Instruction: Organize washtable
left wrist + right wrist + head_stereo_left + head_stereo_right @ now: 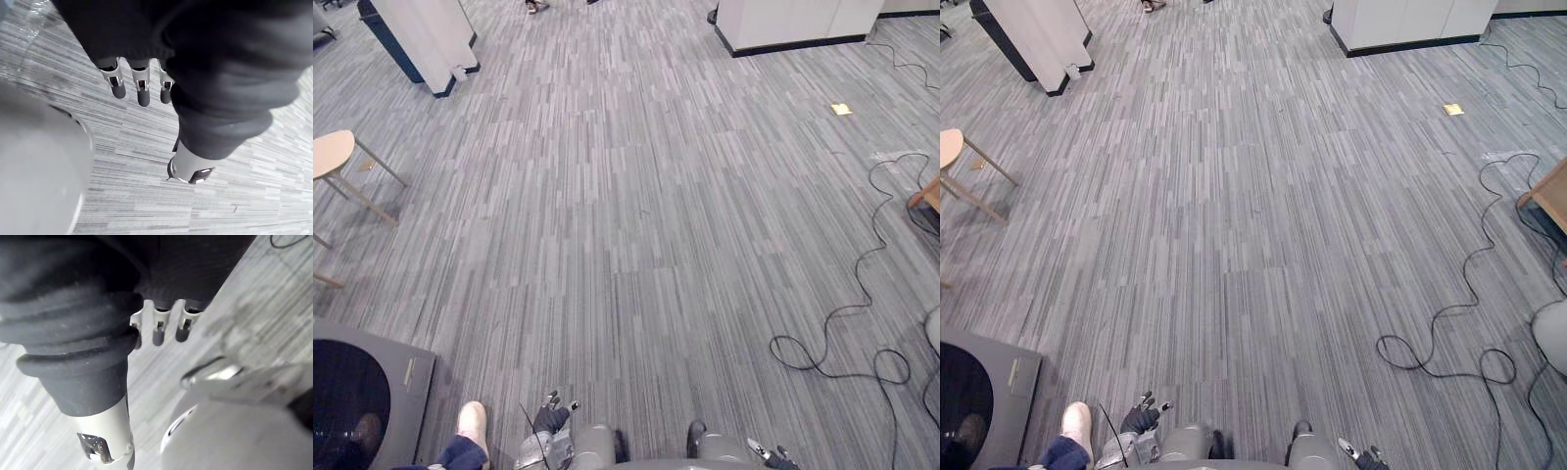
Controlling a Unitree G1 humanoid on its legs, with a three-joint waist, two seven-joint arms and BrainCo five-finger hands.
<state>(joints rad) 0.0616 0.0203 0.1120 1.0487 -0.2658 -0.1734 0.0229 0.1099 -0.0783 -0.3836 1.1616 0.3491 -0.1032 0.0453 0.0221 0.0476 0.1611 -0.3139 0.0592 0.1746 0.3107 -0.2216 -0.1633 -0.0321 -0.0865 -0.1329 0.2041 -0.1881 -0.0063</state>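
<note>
The left hand [142, 90] and right hand [157, 330] are held low over the grey striped carpet floor [626, 245], fingers relaxed and empty. Nothing is judged organised yet; where the washtable stands cannot be told.

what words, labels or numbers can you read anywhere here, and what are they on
No text can be read.
Pale rectangular tag on the grey machine with the dark round door: too small to read.
Small yellow square plate on the striped grey carpet: blank, as far as it shows.
</note>
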